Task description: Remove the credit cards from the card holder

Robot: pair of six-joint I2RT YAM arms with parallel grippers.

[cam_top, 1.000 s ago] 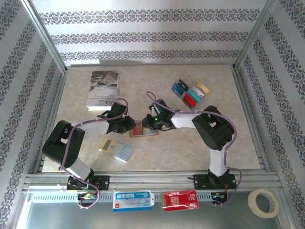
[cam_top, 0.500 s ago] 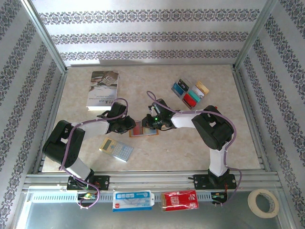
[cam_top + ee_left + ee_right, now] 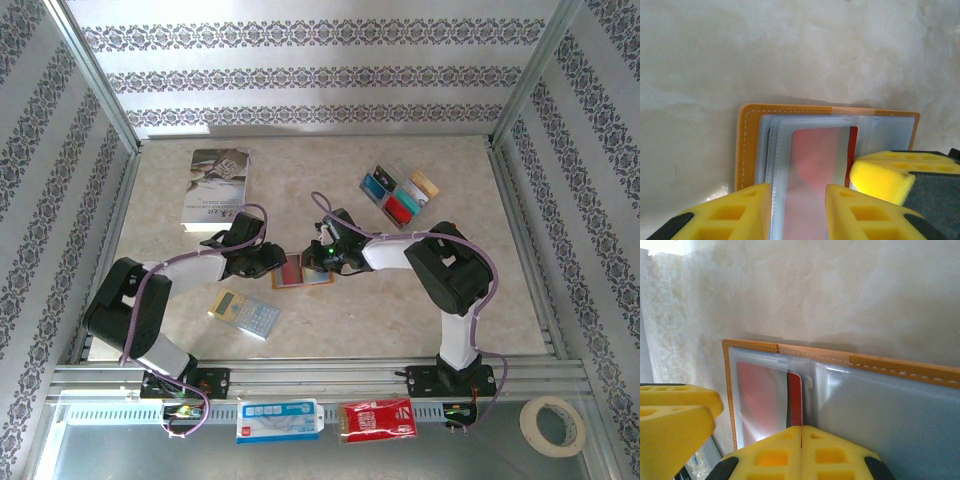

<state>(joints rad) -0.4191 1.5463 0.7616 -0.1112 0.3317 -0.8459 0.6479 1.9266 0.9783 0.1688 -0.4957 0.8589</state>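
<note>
you are mid-extraction. the flat orange-tan leather card holder [image 3: 747, 145] lies open on the pale marbled surface [image 3: 790, 50], between the two end effectors, with its clear plastic sleeves [image 3: 875, 410] facing up.

the left end effector [image 3: 797, 200] is released, its yellow pads apart and straddling the near edge of the sleeves. whether they press down on the holder cannot be told. the right end effector [image 3: 801, 432] is clenched, pads tight together. the bare edge of a red plastic card [image 3: 795, 400] runs straight under the seam between them, so it looks to be resting on that card, not pinching it. just ahead and to the left of those pads, the rest of the card sits under a frosted sleeve, partly out of its pocket.

in the overhead view a cluster of small blue, teal, red and gold cards [image 3: 400, 195] lies well beyond the right end effector and apart from the holder. so the job looks largely done, and this red one may be among the last. the stacked sleeves between the left pads hide whatever lies under them.

next you want a flat, steady slide out of the pocket's open side, toward the holder's fold, so the card does not bind in the sleeve. the holder is light and will likely drag along. pin the leather with the left end effector, or close it on the sleeve edge, before you pull. if the pinch slips, regrip deeper on the card.
</note>
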